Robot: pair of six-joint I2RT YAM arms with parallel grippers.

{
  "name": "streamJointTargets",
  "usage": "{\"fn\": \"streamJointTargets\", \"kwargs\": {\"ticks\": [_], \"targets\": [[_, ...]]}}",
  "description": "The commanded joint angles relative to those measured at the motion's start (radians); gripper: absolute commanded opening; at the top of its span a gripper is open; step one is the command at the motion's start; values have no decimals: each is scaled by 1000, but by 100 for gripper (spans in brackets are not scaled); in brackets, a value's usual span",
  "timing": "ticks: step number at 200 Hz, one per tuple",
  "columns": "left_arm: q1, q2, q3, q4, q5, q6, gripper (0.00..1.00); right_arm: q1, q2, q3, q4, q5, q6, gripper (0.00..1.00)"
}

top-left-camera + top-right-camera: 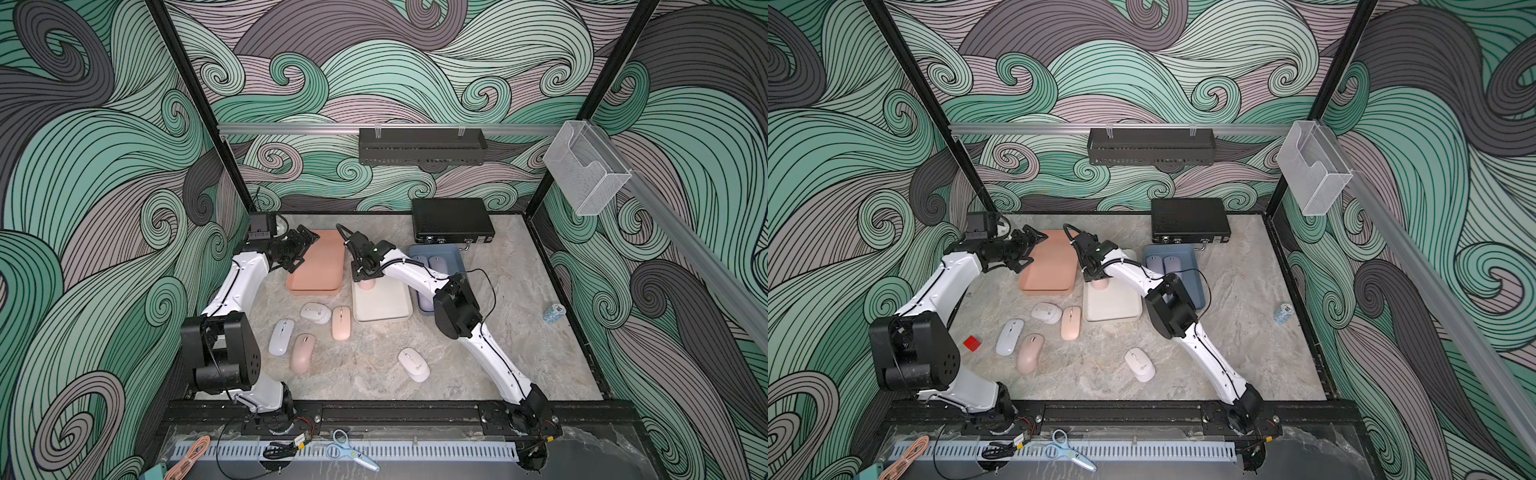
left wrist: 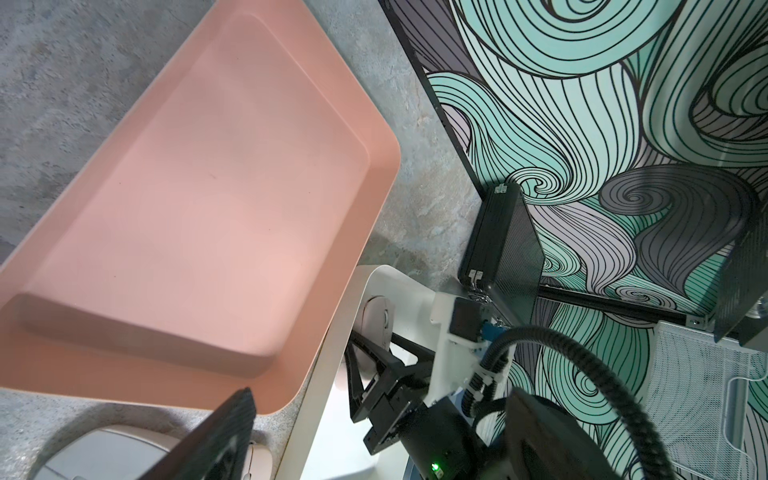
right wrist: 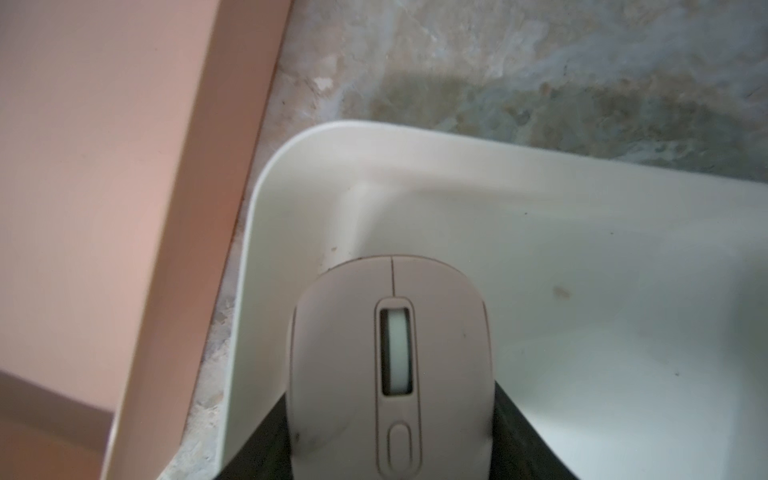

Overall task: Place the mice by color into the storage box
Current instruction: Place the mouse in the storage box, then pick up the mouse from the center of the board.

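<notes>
— Where are we in the sorting?

— Our right claw (image 1: 363,277) grasps a pale mouse (image 3: 390,365) by its sides, over the corner of the white tray (image 1: 386,305) nearest the pink tray (image 1: 320,270). Our left claw (image 1: 305,248) hangs spread and empty over the pink tray.

— So it's a drop-off?

— We judge so. Next we must settle the colour: whitish, we release here; pink, we shift across first.

— What escapes us?

— Its tint sits between pink and whitish (awkward), and we cannot tell whether it touches the tray floor. Our right arm (image 1: 415,272) covers part of the blue tray (image 1: 455,251), where three lavender mice (image 1: 430,262) show. Five loose mice (image 1: 340,323) wait on the worktop (image 1: 374,382).
</notes>
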Motion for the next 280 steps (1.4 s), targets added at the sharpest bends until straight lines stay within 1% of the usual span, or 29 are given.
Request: {"fn": "streamJointTargets", "kwargs": {"ticks": [1, 27, 54, 80, 127, 153, 167, 178, 185, 188, 206, 219, 235, 247, 262, 280], "targets": [[0, -29, 12, -13, -5, 13, 93, -2, 7, 41, -41, -13, 13, 58], [0, -28, 11, -11, -5, 13, 93, -5, 23, 59, -49, -37, 12, 61], [0, -27, 11, -11, -5, 13, 93, -6, 12, 75, -61, -51, 3, 68], [0, -26, 12, -9, 0, 16, 93, -11, -24, 80, -63, -53, -1, 70], [9, -37, 15, -10, 3, 20, 93, -11, -152, 74, -103, -25, -36, 69], [10, -48, 31, -34, -22, 52, 92, 8, -279, -4, -109, 3, -62, 68], [6, -69, 46, -66, -67, 90, 92, 31, -369, -90, -103, 20, -78, 67], [-11, -101, 60, -114, -158, 126, 92, 55, -454, -188, -87, 43, -91, 67], [-19, -117, 68, -157, -203, 148, 92, 70, -516, -267, -69, 53, -101, 67], [-20, -149, 69, -180, -215, 148, 91, 74, -546, -303, -59, 57, -103, 67], [-21, -262, 42, -275, -233, 183, 91, 96, -735, -556, 29, 77, -103, 69], [-23, -361, -7, -347, -256, 205, 90, 97, -871, -737, 102, 75, -89, 70], [-27, -474, -90, -438, -287, 226, 91, 100, -1024, -924, 159, 61, -70, 71], [-34, -544, -159, -507, -306, 217, 91, 105, -1112, -1022, 184, 49, -68, 71], [-45, -604, -253, -562, -313, 186, 90, 107, -1215, -1130, 188, 58, -78, 73], [-78, -619, -347, -581, -325, 127, 90, 102, -1351, -1250, 210, 99, -110, 80]]}}
